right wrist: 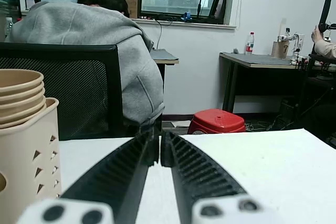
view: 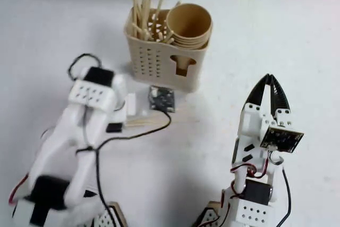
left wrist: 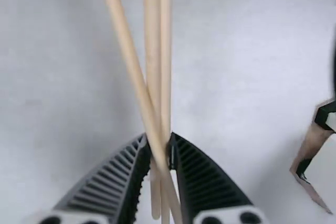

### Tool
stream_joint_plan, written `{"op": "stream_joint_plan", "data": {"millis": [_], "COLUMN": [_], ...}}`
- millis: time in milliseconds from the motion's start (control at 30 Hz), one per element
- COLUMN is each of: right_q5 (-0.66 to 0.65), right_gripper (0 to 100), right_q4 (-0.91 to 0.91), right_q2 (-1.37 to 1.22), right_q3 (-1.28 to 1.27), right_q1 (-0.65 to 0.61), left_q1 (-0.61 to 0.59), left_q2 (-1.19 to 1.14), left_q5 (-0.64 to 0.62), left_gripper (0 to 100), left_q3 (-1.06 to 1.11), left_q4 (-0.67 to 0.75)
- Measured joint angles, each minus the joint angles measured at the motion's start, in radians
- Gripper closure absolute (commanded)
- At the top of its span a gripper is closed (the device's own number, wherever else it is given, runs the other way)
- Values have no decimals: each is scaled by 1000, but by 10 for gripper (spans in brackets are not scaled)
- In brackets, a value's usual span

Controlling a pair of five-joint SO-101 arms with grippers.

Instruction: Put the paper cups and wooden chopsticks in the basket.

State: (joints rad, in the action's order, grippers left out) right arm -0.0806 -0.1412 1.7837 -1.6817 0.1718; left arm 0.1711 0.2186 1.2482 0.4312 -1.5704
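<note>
Wooden chopsticks (left wrist: 152, 51), three of them, are clamped in the jaws of the left gripper (left wrist: 158, 142), low at the counter (view: 265, 35) near the basket (view: 159, 62), where the paper cups (view: 188, 22) sit stacked. I'd lift them level, then tip them upright over the basket's stick side. The right gripper (right wrist: 159, 135) has its jaws clenched on nothing. No readable print shows.

Chopsticks (left wrist: 152, 51) cut off in left wrist view, basket (right wrist: 26, 150) and cups (right wrist: 18, 95) cropped in right wrist view

Chopsticks (left wrist: 152, 51) are matt bare wood, basket (view: 154, 63) smooth plastic, cups (view: 189, 20) matt paper.
</note>
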Motion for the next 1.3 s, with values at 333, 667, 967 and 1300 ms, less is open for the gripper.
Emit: {"op": "stream_joint_plan", "data": {"millis": [333, 667, 967, 1300], "right_q5": [0, 0, 0, 0], "right_gripper": [981, 981, 981, 981], "right_q4": [0, 0, 0, 0], "right_q2": [0, 0, 0, 0], "right_q3": [0, 0, 0, 0], "right_q1": [0, 0, 0, 0], "left_q1": [-66, -15, 34, 37], "left_q2": [307, 431, 588, 829], "left_q5": [-170, -379, -419, -589], "left_gripper": [976, 976, 976, 976], "left_q3": [222, 256, 256, 256], "left_q4": [216, 295, 279, 281]}}
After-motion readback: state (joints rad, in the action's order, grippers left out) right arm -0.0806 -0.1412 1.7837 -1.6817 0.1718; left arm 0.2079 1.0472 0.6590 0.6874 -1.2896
